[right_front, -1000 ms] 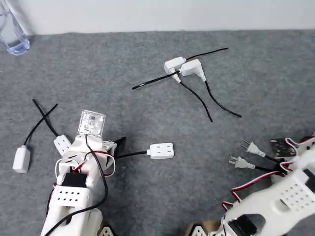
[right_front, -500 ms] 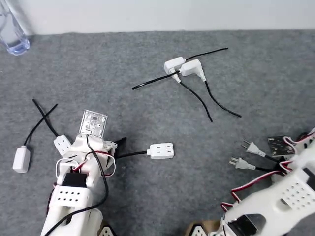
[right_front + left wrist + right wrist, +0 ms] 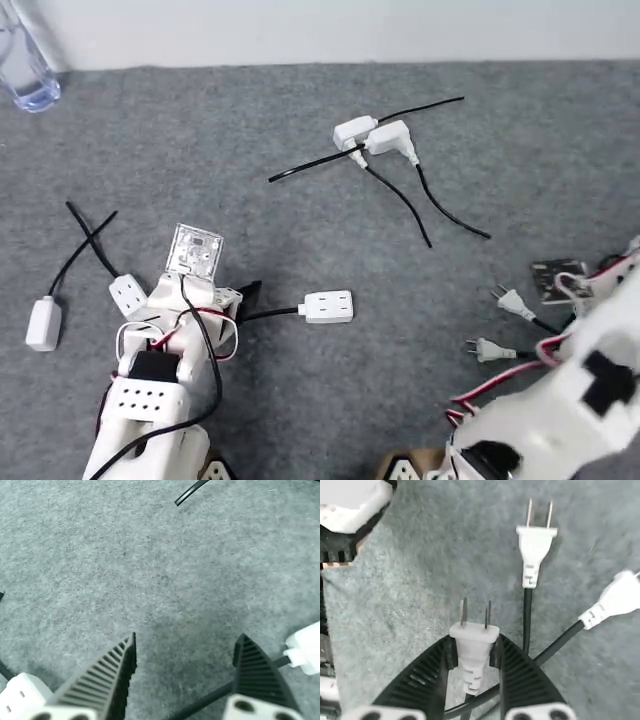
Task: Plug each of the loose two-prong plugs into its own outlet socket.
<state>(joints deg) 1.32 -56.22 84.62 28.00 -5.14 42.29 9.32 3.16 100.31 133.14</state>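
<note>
My right gripper (image 3: 472, 642) is shut on a white two-prong plug (image 3: 473, 641), whose prongs stick out past the fingertips. The high view doesn't show this plug, which is hidden by the right arm. A second loose plug (image 3: 535, 542) lies flat beside it on the carpet (image 3: 512, 301). A white outlet socket (image 3: 327, 306) on a black cord lies mid-table. My left gripper (image 3: 188, 639) is open over bare carpet, between that socket (image 3: 306, 652) and another white socket (image 3: 19, 694).
A joined plug and socket pair (image 3: 375, 135) with crossing black cords lies at the back centre. A white socket on a cord (image 3: 42, 323) rests at the far left, and a clear glass (image 3: 25, 70) stands in the back left corner. Another white plug body (image 3: 615, 600) lies beside the right gripper.
The right arm has shifted toward the near edge, and the plug in front of it moved that way with it. The left arm's wrist has crept slightly to the right.
</note>
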